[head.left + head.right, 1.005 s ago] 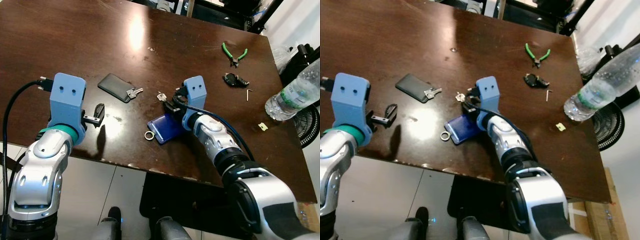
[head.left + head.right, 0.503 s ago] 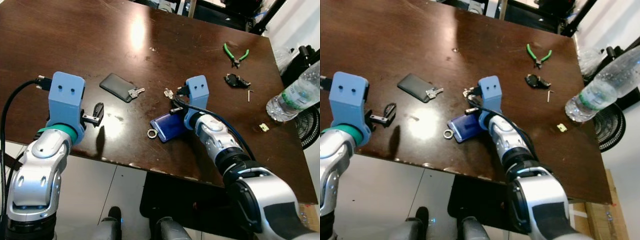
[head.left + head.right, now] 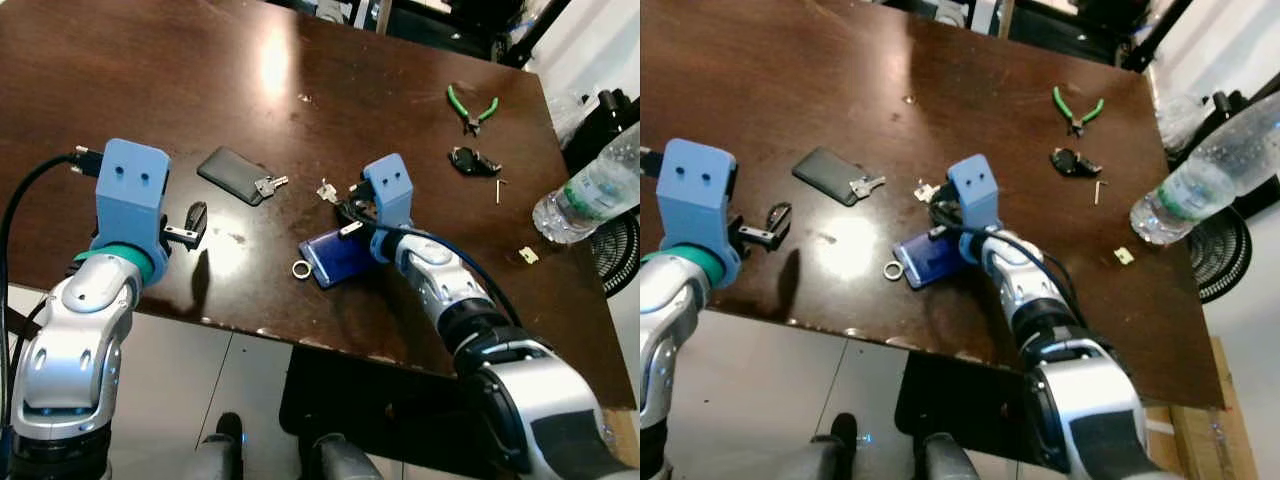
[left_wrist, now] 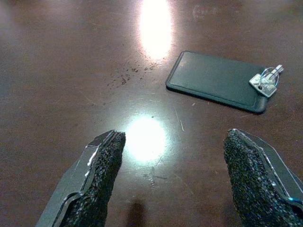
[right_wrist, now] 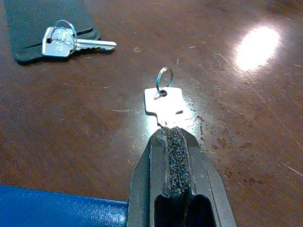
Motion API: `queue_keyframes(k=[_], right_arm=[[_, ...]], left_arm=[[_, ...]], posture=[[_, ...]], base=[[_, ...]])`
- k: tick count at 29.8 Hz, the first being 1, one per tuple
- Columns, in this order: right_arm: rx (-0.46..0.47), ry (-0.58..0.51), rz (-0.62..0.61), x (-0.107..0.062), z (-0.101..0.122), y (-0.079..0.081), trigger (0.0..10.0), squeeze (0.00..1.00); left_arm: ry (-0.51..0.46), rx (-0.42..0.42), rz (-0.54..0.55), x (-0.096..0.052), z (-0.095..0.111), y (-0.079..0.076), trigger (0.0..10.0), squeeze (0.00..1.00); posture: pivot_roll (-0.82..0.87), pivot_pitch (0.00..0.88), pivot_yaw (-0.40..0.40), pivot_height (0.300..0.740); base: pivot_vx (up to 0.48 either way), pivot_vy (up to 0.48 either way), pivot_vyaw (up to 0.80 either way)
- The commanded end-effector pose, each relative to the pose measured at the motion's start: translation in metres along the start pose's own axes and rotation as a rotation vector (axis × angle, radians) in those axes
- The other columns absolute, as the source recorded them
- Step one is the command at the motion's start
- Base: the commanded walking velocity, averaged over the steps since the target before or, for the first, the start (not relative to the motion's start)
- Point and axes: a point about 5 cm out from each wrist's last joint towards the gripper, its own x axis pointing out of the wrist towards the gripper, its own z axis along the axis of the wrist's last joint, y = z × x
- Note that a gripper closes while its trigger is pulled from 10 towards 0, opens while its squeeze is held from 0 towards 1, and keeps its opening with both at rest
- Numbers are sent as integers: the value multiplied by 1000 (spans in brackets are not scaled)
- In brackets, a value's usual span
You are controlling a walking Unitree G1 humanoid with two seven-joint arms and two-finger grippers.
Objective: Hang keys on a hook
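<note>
Since a moment ago the right gripper (image 5: 166,130) has swung a little to its left over the dark wooden table (image 3: 150,70), and the key (image 5: 164,100) it carries has gone with it. Its two black fingers are pressed tight together on the blade of that silver key, whose square head and small ring stick out beyond the tips, just above the tabletop. Right beside this arm lies a blue card holder (image 3: 335,257) with a metal ring (image 3: 299,268) at its near corner. Further to the robot's left sits a flat black case (image 3: 229,172) with a second key (image 3: 268,183) on a ring resting at its edge (that one is lying loose, apart from both grippers). The left gripper (image 4: 177,177) hovers over the table short of the case, its fingers spread wide with bare wood between them. On the far right side of the table are green-handled pliers (image 3: 468,107), a black key fob (image 3: 468,159) and a plastic water bottle (image 3: 590,192).
</note>
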Motion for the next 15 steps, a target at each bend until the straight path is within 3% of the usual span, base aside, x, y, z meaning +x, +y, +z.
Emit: queue_keyframes(k=[1,11,15], right_arm=[[15,110,74,-7,-32,11,10000,0],[-46,39,255,-13,-29,29,10000,0],[-95,30,317,-21,-34,36,10000,0]], left_arm=[[11,0,-17,1,-4,-2,10000,0],[-7,10,-28,7,-1,-2,10000,0],[-19,16,-34,10,-1,-2,10000,0]], posture=[[-75,301,-73,740],[-80,242,-52,740],[-86,171,-46,740]], base=[[0,0,0],[0,0,0],[0,0,0]])
